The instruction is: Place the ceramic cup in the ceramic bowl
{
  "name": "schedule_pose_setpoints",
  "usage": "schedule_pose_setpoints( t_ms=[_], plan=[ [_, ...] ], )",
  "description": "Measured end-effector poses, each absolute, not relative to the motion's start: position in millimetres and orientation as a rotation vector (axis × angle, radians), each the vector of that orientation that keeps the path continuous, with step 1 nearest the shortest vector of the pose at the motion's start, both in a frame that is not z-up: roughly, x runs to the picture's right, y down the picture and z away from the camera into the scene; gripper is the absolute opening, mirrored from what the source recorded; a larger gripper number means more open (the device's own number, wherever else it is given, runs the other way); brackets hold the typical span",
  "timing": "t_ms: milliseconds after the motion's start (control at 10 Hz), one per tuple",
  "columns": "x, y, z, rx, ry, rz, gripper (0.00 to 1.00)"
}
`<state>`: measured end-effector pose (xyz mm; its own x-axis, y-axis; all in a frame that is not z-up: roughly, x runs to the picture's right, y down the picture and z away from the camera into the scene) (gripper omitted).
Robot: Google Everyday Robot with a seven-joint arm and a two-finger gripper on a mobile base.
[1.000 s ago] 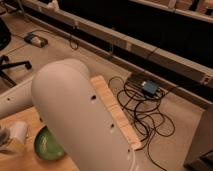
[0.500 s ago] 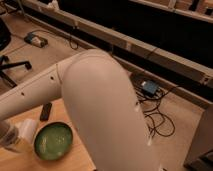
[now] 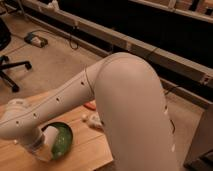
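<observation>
Tool (image 3: 40, 149) on the big white arm (image 3: 125, 100) hangs low at the left of the wooden counter (image 3: 90, 150), open or clamped I cannot tell, with the small cream-white cylindrical ceramic cup (image 3: 51, 135) right against it, over the left side of the shallow glossy green ceramic bowl (image 3: 65, 142).

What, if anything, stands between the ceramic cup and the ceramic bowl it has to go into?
Nothing visible does. The ceramic cup is at the gripper, low on the left of the view, overlapping the left edge of the ceramic bowl. The part of the bowl that shows holds nothing.
</observation>
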<state>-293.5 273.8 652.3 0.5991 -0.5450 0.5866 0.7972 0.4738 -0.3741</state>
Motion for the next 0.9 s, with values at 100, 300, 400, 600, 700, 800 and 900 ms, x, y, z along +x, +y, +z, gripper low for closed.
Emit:
schedule_pose_setpoints(
  t_ms=[100, 300, 400, 600, 700, 800, 900],
  plan=[
    [-291.8, 273.5, 657.2, -0.681, -0.426, -0.836, 0.00],
    [-289.9, 263.3, 657.6, -0.679, -0.433, -0.825, 0.00],
    [-289.4, 256.1, 656.9, -0.682, -0.432, -0.825, 0.00],
    [-290.9, 251.1, 660.4, -0.691, -0.437, -0.823, 0.00],
    [-291.6, 250.8, 660.7, -0.690, -0.437, -0.824, 0.04],
    [-291.8, 244.4, 656.7, -0.683, -0.441, -0.810, 0.14],
    [-290.9, 235.2, 649.0, -0.681, -0.441, -0.796, 0.25]
  ],
)
